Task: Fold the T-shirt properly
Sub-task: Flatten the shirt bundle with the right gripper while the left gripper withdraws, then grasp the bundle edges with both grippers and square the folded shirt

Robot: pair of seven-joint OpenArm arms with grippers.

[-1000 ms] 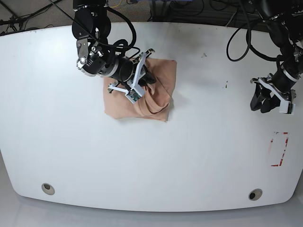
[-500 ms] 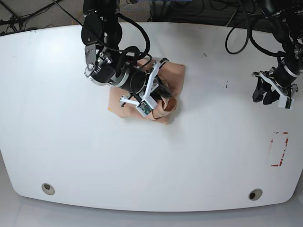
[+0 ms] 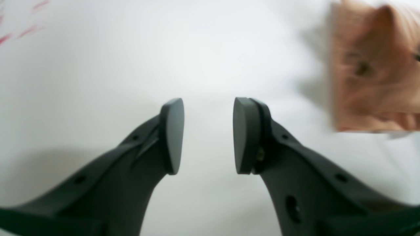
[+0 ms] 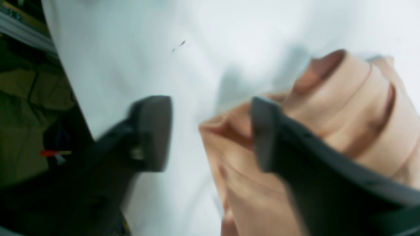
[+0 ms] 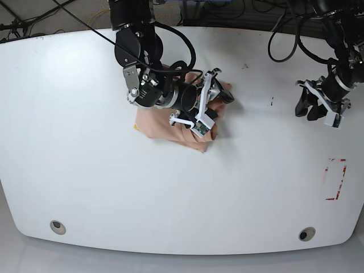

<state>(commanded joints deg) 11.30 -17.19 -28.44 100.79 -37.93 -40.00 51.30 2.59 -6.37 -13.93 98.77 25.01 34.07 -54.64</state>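
The peach T-shirt [image 5: 156,129] lies in a rumpled, folded bundle on the white table [image 5: 114,187], left of centre. My right gripper [image 5: 219,108] hovers over the bundle's right edge and hides its middle. In the right wrist view this gripper [image 4: 210,131] is open; a bunched fold of the T-shirt [image 4: 347,98] sits partly between the fingers and behind the right one. My left gripper [image 5: 307,109] is far off at the table's right side. It stands open [image 3: 208,134] over bare table, with the blurred T-shirt [image 3: 370,72] at that view's upper right.
Red tape marks [image 5: 335,179] are stuck near the table's right edge. Two round holes [image 5: 57,227] [image 5: 307,234] sit along the front edge. Cables and dark floor lie beyond the far edge [image 5: 227,11].
My right arm has swung to the right, pushing the shirt along. My left gripper has drifted slightly toward the far edge.
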